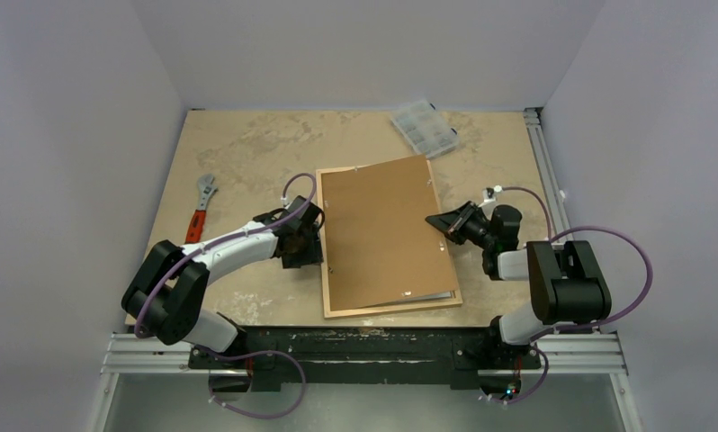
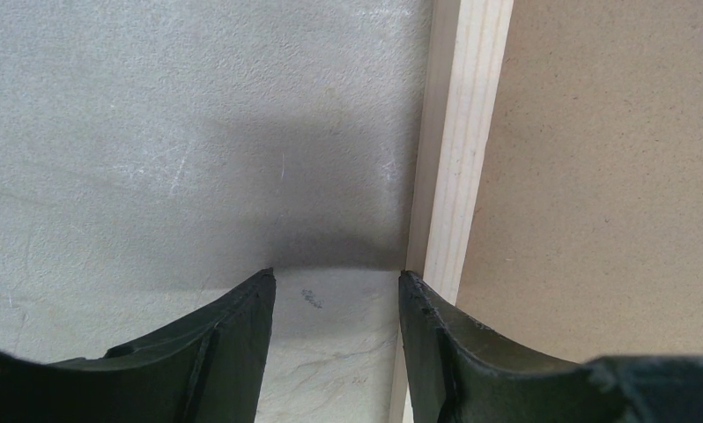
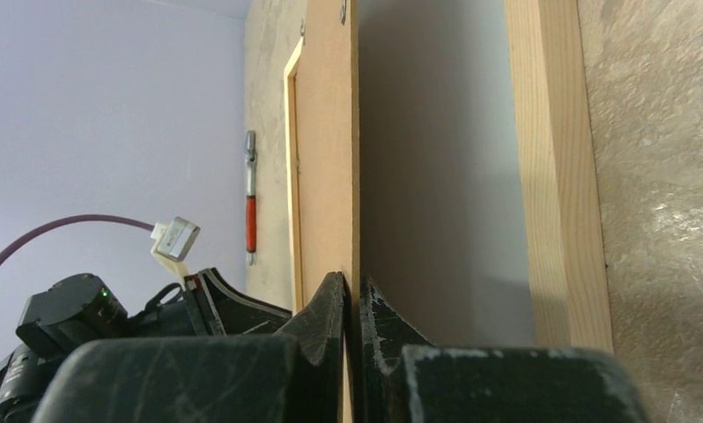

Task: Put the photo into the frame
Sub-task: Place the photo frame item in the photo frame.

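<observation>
Overhead, plain pale walls enclose the mottled beige table. At its centre the frame of thin light wood lies flat, long axis running near-to-far, far end leaning slightly left. The flat brown backing board sits skewed on it, right edge raised. Beneath, the photo lies within the frame, white back up. The right gripper pinches the board's edge; the left gripper stands spread beside the frame's left rail.

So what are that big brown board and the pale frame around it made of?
The brown board looks like matte hardboard or fibreboard: uniform tan, no grain. The frame seems bare pale wood, with fine lengthwise grain.
</observation>
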`<state>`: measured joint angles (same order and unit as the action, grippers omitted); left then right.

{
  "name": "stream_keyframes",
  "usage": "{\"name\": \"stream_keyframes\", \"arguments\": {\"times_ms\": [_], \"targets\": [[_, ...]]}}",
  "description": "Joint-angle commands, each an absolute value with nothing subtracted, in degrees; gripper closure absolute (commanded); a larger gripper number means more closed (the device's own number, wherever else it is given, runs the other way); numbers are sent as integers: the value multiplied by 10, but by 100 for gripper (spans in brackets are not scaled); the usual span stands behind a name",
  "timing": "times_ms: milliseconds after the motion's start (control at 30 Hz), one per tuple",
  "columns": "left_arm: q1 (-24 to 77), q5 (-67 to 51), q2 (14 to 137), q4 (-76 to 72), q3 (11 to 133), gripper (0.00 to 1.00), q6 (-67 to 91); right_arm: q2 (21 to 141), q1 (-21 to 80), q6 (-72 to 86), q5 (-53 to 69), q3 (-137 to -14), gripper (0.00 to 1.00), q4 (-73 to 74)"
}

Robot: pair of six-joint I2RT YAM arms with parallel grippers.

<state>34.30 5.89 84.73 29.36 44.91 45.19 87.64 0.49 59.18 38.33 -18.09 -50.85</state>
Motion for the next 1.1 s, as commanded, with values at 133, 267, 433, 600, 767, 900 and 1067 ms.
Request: {"name": "stream_keyframes", "arguments": {"times_ms": [133,267,433,600,767,900,1067], "targets": [[345,12,896,221,428,47,459,891,34,464,396,-247,81,-341],[345,13,896,222,427,47,459,896,36,437,392,-262,76,-295],[345,13,899,221,425,47,460,888,42,400,374,-292,62,-225],[345,13,901,221,425,47,460,870,51,366,345,-313,50,-164],[345,13,902,221,425,47,460,856,61,352,325,-324,44,-133],[345,13,901,221,425,47,460,841,67,338,306,-330,40,-107],[345,13,899,221,425,46,460,826,71,326,297,-327,34,-101]]}}
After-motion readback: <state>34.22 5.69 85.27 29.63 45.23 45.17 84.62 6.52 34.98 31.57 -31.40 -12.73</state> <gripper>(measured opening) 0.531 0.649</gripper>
